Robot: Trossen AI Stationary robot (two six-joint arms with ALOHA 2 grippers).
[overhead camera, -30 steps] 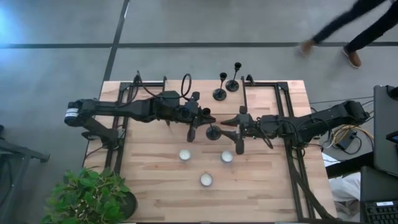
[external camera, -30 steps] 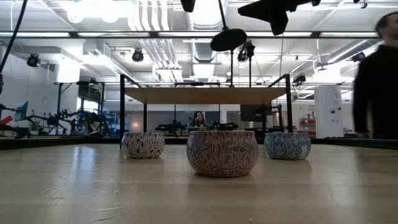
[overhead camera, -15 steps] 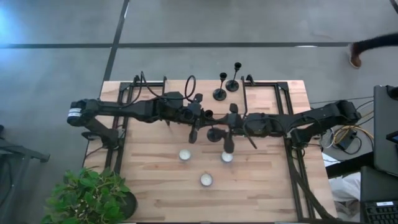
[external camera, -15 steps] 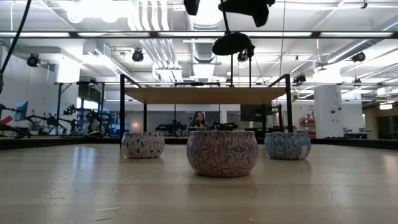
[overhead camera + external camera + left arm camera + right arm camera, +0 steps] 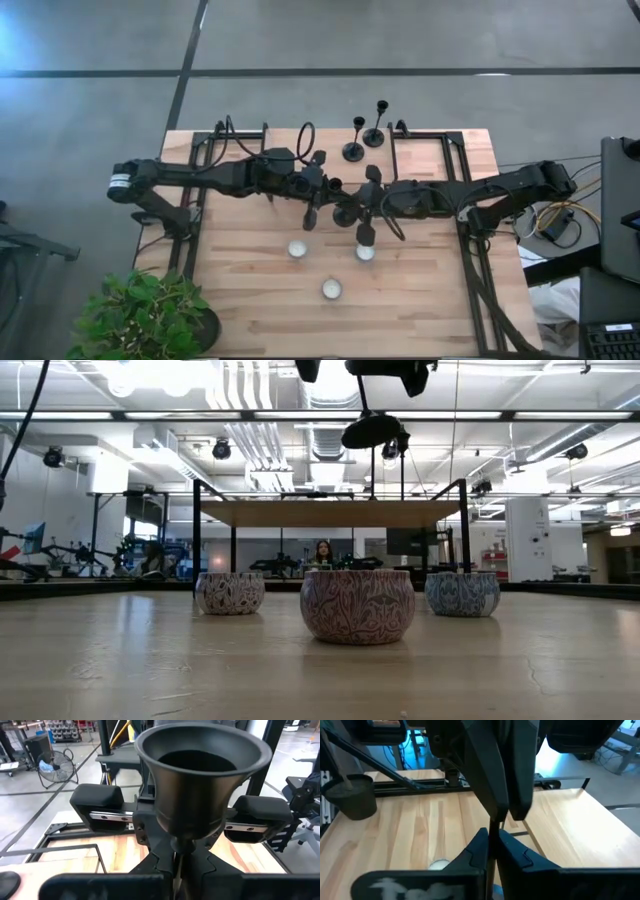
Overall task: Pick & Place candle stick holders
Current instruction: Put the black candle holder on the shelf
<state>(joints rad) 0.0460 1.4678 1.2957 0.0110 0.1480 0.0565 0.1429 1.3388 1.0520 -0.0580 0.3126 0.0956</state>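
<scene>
Black candle stick holder (image 5: 200,780) gripped by left end effector (image 5: 177,865), right end effector (image 5: 492,842) clamped on its stem

Close before me: a black metal candlestick holder (image 5: 200,785), its flared cup filling the view's middle, dark hollow open toward the lens. Its thin stem runs down between my left gripper (image 5: 182,862), whose dark fingers (image 5: 155,860) are clamped tight against it. Behind the cup, the other arm's black gripper (image 5: 256,817) spreads across, padded blocks either side. Light wooden slatted table (image 5: 120,852) lies beneath. A round metal floor fan (image 5: 51,767) stands far off.
</scene>
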